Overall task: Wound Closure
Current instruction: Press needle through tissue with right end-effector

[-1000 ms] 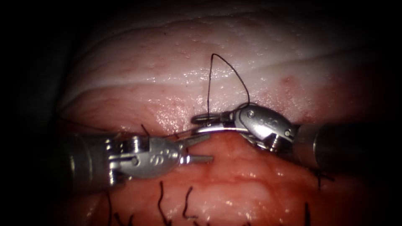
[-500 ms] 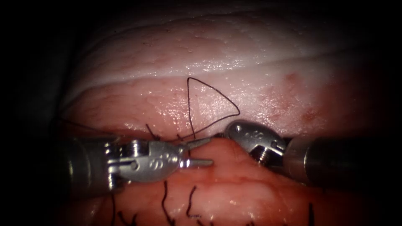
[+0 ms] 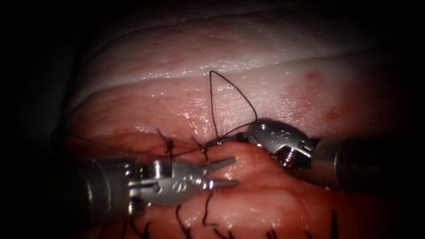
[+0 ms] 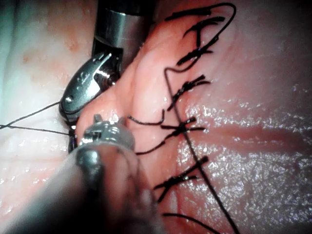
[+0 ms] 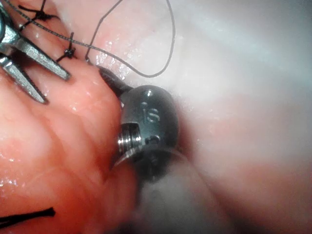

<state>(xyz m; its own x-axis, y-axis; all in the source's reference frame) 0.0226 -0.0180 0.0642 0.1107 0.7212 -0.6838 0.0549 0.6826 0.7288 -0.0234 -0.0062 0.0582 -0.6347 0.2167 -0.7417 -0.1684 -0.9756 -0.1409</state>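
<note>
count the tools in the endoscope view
2. The left tool comes in from the left, jaws open, holding nothing. The right tool comes in from the right, its tip at the cut under a thread loop; what it holds is hidden.

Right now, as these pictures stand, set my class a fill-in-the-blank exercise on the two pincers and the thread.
1. The left pincer has its jaws ___.
2. The left pincer holds ___.
3. Above the right pincer, the thread stands up over the tissue in a ___.
4. In the endoscope view, the right pincer comes in from the picture's ___.

Missing words: open; nothing; loop; right.
</note>
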